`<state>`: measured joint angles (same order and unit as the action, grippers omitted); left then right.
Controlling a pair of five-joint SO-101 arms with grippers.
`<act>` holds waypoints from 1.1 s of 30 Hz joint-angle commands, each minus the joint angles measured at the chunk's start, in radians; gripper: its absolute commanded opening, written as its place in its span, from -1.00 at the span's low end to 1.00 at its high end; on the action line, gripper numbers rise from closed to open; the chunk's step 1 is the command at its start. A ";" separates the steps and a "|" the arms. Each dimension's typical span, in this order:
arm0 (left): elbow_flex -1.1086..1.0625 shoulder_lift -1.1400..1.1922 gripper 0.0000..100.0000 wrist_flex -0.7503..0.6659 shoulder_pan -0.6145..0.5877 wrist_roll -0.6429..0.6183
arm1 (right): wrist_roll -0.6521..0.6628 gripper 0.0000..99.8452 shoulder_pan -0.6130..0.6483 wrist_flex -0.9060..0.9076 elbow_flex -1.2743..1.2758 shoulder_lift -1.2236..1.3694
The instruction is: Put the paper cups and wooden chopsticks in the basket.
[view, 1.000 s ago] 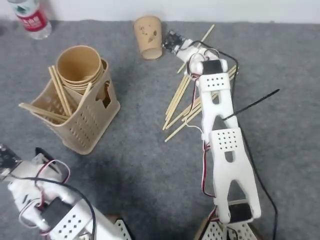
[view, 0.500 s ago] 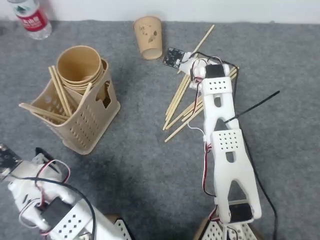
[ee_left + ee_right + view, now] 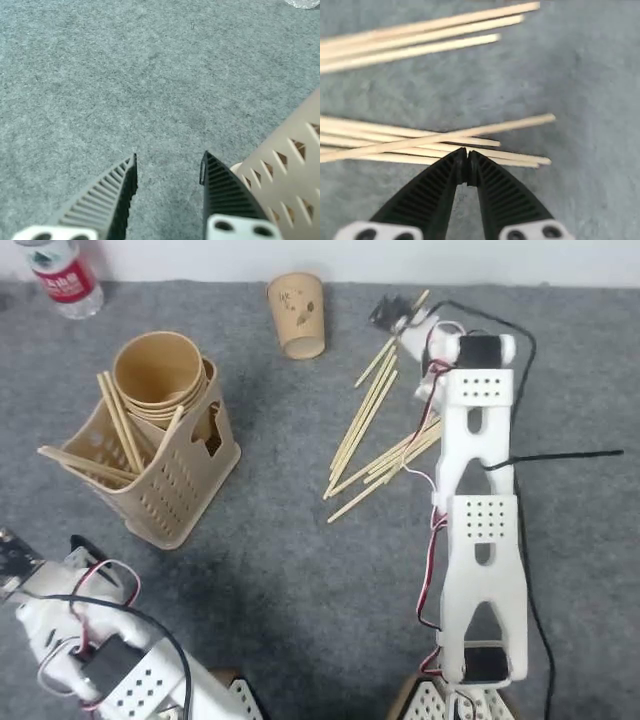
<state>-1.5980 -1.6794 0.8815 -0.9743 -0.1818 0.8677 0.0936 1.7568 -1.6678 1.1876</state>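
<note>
While the basket [image 3: 175, 495] stands on the grey carpet [image 3: 285, 550] with a stack of paper cups [image 3: 158, 370] and several chopsticks [image 3: 118, 425] inside it, one loose paper cup [image 3: 297, 315] sits apart from the basket, toward the far wall. Loose chopsticks [image 3: 372, 430] lie scattered well apart from the basket (right arm's side).

Right gripper [image 3: 468, 155]: fingers together, nothing between them, just over the loose chopsticks.

Left gripper [image 3: 167, 167]: fingers apart, empty, just beside the basket wall.

Matt bare-wood chopsticks [image 3: 362, 412] on rough fuzzy carpet [image 3: 300, 570]; basket [image 3: 175, 490] of smooth perforated plastic.
</note>
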 commanded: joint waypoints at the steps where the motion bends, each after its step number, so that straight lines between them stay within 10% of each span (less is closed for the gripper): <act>1: 0.005 -0.008 -0.62 -0.017 0.008 0.009 | 0.015 -0.99 -0.038 0.039 -0.008 -0.101; 7: 0.005 -0.008 -0.62 -0.017 0.006 0.009 | 0.453 -0.53 -0.105 0.045 0.236 -0.127; 12: 0.005 -0.008 -0.62 -0.021 0.008 0.009 | 0.611 -0.63 -0.067 0.036 0.485 -0.154; 33: 0.005 -0.008 -0.62 -0.023 0.008 0.009 | 0.733 -0.65 -0.053 0.035 0.445 -0.229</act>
<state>-1.5980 -1.6794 0.8815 -0.9743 -0.1818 1.5873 0.0522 1.7568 -1.1753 1.0633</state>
